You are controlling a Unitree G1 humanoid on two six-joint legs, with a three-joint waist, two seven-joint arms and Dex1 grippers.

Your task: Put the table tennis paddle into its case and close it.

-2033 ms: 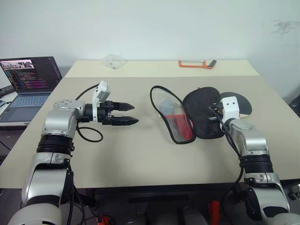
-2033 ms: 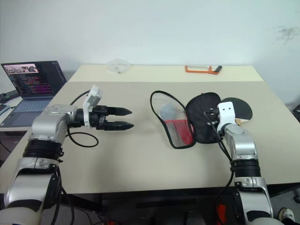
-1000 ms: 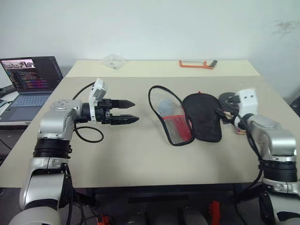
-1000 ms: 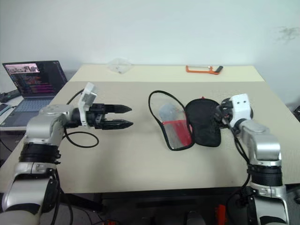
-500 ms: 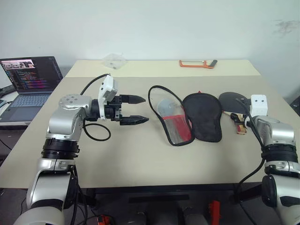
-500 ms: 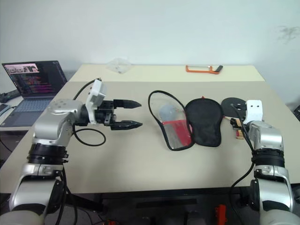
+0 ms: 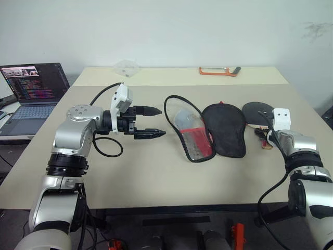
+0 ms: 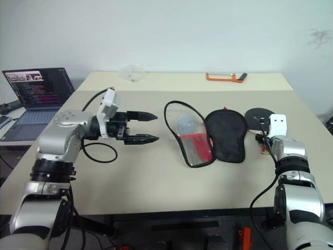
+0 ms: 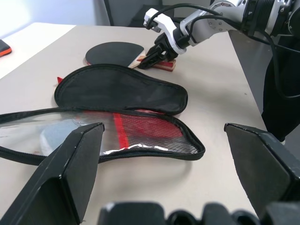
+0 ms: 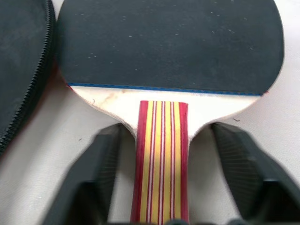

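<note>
The right wrist view reveals the right gripper [image 10: 161,187] straddling, fingers apart, the red-striped wooden handle of the black-rubber paddle [image 10: 171,44] lying beside the unzipped black-and-red fabric case [image 7: 208,133], while the left gripper [image 7: 153,122] hovers wide open, empty.
</note>
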